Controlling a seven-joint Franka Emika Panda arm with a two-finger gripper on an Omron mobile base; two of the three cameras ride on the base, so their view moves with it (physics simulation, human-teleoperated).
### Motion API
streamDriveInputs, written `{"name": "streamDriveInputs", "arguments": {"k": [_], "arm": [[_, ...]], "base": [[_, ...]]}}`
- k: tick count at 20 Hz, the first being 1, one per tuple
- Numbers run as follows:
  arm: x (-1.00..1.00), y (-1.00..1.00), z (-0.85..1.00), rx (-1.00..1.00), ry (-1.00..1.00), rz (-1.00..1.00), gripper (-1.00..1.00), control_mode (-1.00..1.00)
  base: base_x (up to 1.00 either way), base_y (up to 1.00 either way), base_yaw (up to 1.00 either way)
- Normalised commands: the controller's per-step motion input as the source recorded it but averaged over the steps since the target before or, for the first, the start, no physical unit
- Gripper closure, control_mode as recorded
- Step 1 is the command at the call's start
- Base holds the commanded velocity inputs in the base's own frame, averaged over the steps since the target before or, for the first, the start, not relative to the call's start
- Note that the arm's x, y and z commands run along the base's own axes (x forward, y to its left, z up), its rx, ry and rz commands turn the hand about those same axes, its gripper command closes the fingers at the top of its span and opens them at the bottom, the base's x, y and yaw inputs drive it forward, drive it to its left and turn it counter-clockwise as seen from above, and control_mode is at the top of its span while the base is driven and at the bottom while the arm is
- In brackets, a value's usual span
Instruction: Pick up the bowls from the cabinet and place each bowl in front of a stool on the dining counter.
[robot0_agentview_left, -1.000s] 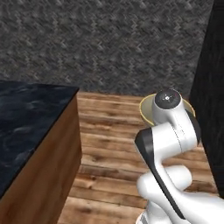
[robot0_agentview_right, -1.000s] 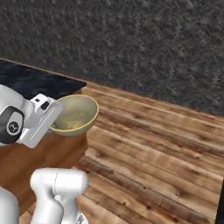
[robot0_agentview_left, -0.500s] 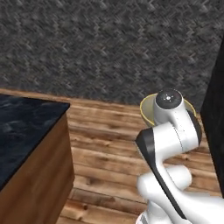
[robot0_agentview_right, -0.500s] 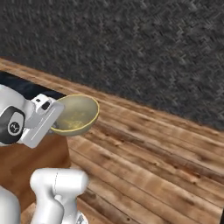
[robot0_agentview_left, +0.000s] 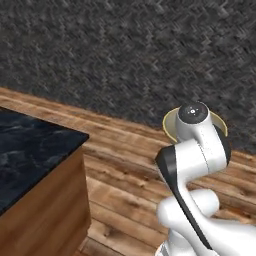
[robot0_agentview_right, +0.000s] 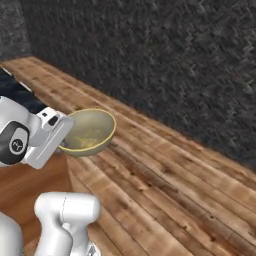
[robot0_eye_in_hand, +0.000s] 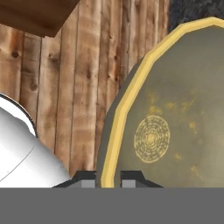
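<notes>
Beige-olive bowl (robot0_agentview_right: 89, 132), yellow-rimmed, mottled inside, its rim pinched between the fingers (robot0_eye_in_hand: 109, 178).

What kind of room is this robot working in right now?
Probably a rendered kitchen or dining area: a black marble counter on a wooden base, a plank wood floor, a dark stone-like wall, and a beige bowl held in the end effector.

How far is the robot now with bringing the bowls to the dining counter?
Done: the pale bowl is out of the cabinet. In hand: the gripper pinches its rim and carries it above the wooden floor. Left: setting it on the dining counter, whose visible corner is bare.
</notes>
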Motion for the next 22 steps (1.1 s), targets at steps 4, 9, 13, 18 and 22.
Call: {"name": "streamDriveInputs", "arguments": {"k": [4, 9, 13, 18, 22], "arm": [[0.00, 0.00, 0.00, 0.00, 0.00, 0.00, 1.00, 1.00], [0.00, 0.00, 0.00, 0.00, 0.00, 0.00, 1.00, 1.00], [0.00, 0.00, 0.00, 0.00, 0.00, 0.00, 1.00, 1.00], [0.00, 0.00, 0.00, 0.00, 0.00, 0.00, 1.00, 1.00], [0.00, 0.00, 0.00, 0.00, 0.00, 0.00, 1.00, 1.00]], "base": [[0.76, -0.48, 0.55], [0.74, -0.44, 0.58], [0.69, -0.61, 0.56], [0.60, -0.88, 0.48], [0.59, -0.92, 0.47]]}}
